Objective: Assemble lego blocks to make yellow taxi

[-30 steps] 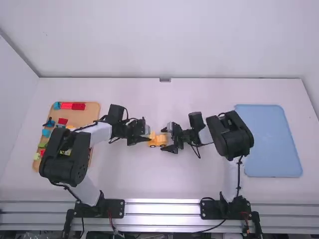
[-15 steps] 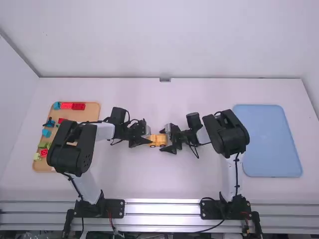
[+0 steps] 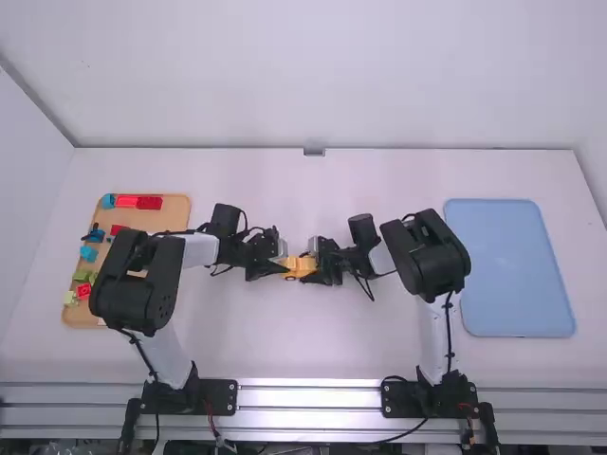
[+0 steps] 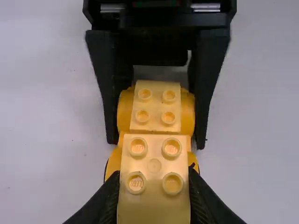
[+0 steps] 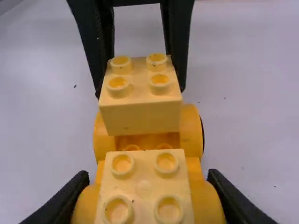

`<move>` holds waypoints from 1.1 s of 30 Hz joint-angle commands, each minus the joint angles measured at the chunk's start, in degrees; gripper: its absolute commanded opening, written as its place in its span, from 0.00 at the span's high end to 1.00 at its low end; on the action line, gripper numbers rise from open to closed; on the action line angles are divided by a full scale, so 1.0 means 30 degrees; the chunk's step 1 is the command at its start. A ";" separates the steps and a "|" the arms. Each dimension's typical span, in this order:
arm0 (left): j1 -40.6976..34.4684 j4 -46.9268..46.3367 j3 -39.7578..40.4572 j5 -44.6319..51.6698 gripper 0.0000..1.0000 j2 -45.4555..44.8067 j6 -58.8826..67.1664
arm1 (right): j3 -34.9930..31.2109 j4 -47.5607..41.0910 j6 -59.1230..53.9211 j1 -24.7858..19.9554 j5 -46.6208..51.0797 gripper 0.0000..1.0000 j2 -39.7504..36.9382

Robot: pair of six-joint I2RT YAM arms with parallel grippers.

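Note:
In the middle of the table, the yellow car base (image 3: 301,268) sits between my left gripper (image 3: 279,268) and my right gripper (image 3: 321,267). My left gripper (image 4: 154,178) is shut on a pale yellow studded block (image 4: 154,200), over one end of the base. In the right wrist view this held block (image 5: 141,109) overhangs the base, with studs below its near edge; whether it is pressed fully down I cannot tell. My right gripper (image 5: 147,179) is shut on the base's other end, around its rounded sides, with a second pale yellow block (image 5: 144,186) on top between its fingers.
At the left stands a tan tray (image 3: 171,216) with several red, blue and green blocks and other parts; the left arm passes over its near side. A flat blue tray (image 3: 512,270) lies at the right.
My right gripper's fingers, apart beside the car base before, have closed in on it, and the right arm has shifted slightly left. My left arm shifted a little at first, then stayed nearly still.

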 commanded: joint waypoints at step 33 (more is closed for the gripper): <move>-0.1304 -0.0262 -0.0146 -0.2171 0.96 0.0109 -0.0466 | 0.0189 -0.1027 -0.0896 -0.0022 -0.0095 0.64 0.0357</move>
